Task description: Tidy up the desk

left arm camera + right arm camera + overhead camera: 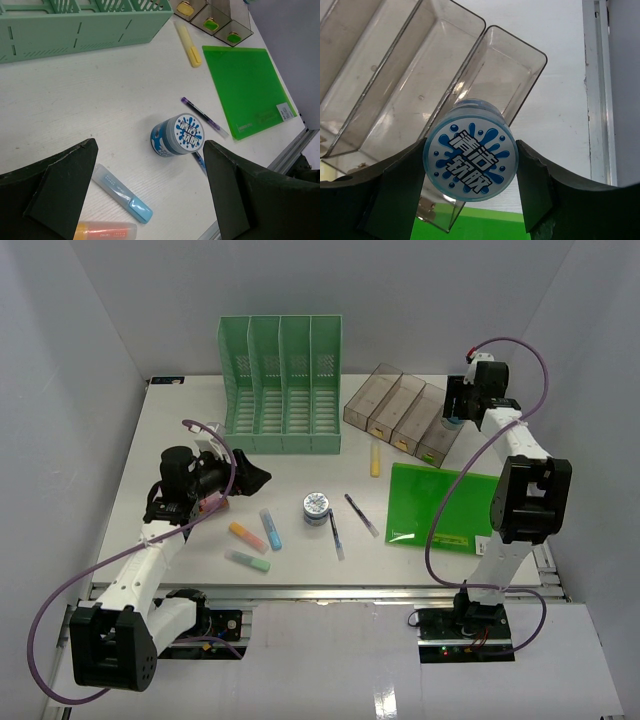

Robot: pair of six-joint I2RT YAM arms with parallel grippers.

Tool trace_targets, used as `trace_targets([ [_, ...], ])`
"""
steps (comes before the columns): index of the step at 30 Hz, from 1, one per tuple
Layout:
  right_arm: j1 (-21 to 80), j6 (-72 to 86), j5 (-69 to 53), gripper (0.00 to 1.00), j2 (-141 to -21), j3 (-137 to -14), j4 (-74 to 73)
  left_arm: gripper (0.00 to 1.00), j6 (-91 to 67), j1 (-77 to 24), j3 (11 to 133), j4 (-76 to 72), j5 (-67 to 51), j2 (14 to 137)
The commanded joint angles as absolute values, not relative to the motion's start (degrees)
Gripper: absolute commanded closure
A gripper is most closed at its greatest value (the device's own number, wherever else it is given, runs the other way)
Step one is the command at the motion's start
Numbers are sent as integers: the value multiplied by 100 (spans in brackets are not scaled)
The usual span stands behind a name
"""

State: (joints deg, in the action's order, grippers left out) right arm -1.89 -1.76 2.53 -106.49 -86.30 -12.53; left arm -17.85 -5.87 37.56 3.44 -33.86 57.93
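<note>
The white desk [150, 455] holds scattered stationery. A blue-lidded round jar [470, 165] is clamped between the fingers of my right gripper [470, 150], which hangs over the end compartment of the clear grey organizer [490, 75] at the back right. My left gripper [150, 195] is open and empty above the desk. Between and below its fingers lie a blue highlighter [121, 192] and an orange highlighter [105, 231]. A second blue jar [178, 136] stands just beyond them.
A green file rack [280, 385] stands at the back. A yellow highlighter [375, 460], two pens [336, 530] [361, 514], a green highlighter [247, 560] and a flat green folder [440, 505] lie on the desk.
</note>
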Motion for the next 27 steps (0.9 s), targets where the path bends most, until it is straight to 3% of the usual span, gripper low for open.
trace_targets([
  [1,-211,-202,429,92,-10801,-9109,-637,2,-1758,-624,3948,325,-3489,5810],
  [9,-246,-297,211,92,-11182,-9235,-527,2,-1747,-624,3955,323,-3530,5874],
  [14,-246,-391,338,83,-11362,-9304,-523,2,-1771,-646,3959,294,-3631,5951],
  [20,-248,-420,195,32,-11408,-9316,-527,2,-1802,-827,3926,220,-3674,6090],
  [24,-277,-454,-6,9,-11208,-9222,-539,2,-1802,-996,3917,220,-3657,6256],
  [27,-331,-469,-500,2,-10822,-8878,-539,2,-1787,-1233,3904,232,-3565,6341],
])
